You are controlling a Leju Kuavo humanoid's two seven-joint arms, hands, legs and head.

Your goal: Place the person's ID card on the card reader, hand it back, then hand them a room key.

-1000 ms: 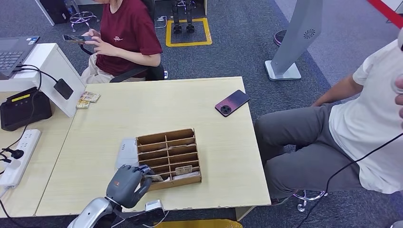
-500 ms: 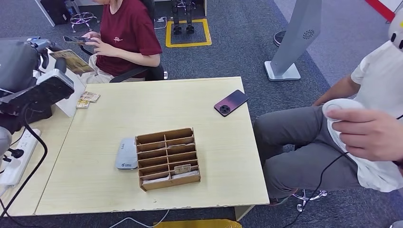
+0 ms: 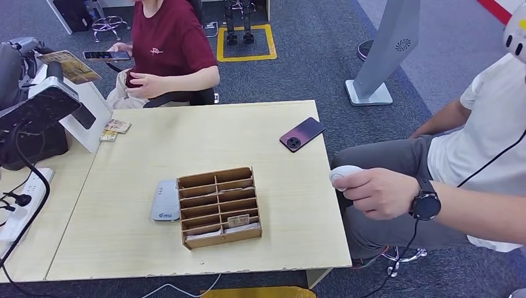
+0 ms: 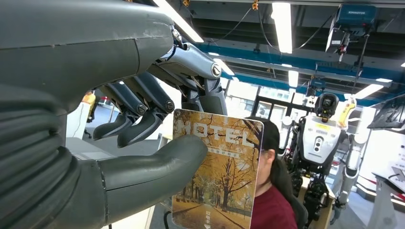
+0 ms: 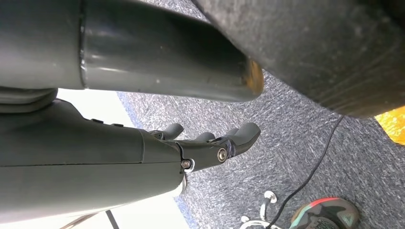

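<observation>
My left hand is raised at the far left, above the side desk, and pinches a room key card. In the left wrist view the thumb and fingers of that hand hold the key card, which bears an autumn-tree picture and the word HOTEL. It faces the seated person in a dark red shirt, who holds a phone. The grey card reader lies on the table, left of the wooden compartment box. My right hand hangs over the carpet, fingers loosely apart, holding nothing.
Two small cards lie at the table's far left corner, a dark phone near its right edge. A person in white sits at the right, holding a white controller. A payment terminal and power strip occupy the left desk.
My left hand left the front of the wooden box with a key card, rose to the far upper left, then shifted further left. The person at the right lowered a hand holding the controller.
</observation>
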